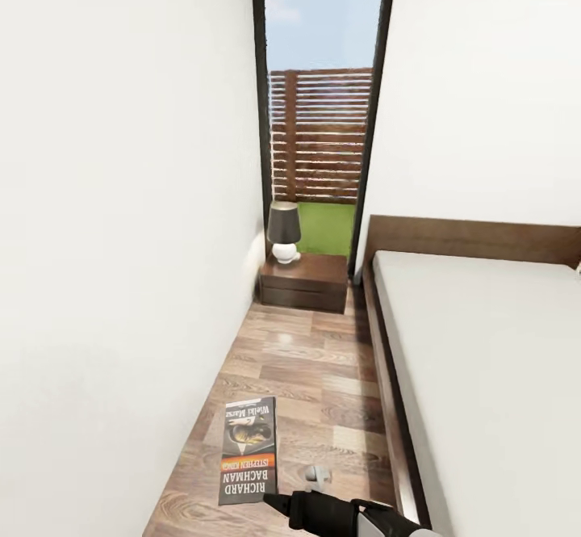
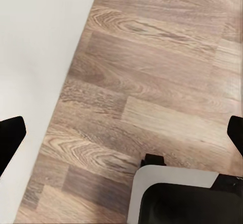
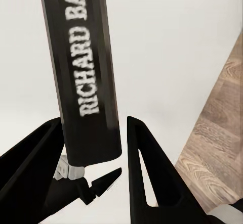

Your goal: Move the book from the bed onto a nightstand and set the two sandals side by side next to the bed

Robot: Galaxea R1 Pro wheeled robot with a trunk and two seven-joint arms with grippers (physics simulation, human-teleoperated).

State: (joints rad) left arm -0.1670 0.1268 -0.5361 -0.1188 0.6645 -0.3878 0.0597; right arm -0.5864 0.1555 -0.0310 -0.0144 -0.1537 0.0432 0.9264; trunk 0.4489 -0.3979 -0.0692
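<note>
White walls flank a narrow strip of wood-plank floor (image 1: 307, 375) between the left wall and the bed (image 1: 484, 359), with the nightstand (image 1: 305, 281) and its lamp (image 1: 283, 232) at twelve o'clock before the tall window (image 1: 323, 93). At about six o'clock, the right gripper (image 3: 96, 158) is closed on the book (image 1: 249, 450), its two fingers pinching the spine end, so the book is off the bed and held above the floor. The left gripper's (image 2: 121, 133) fingers stand wide apart with nothing between them. By my judgement, carrying the book to the nightstand remains, as does setting both sandals.
</note>
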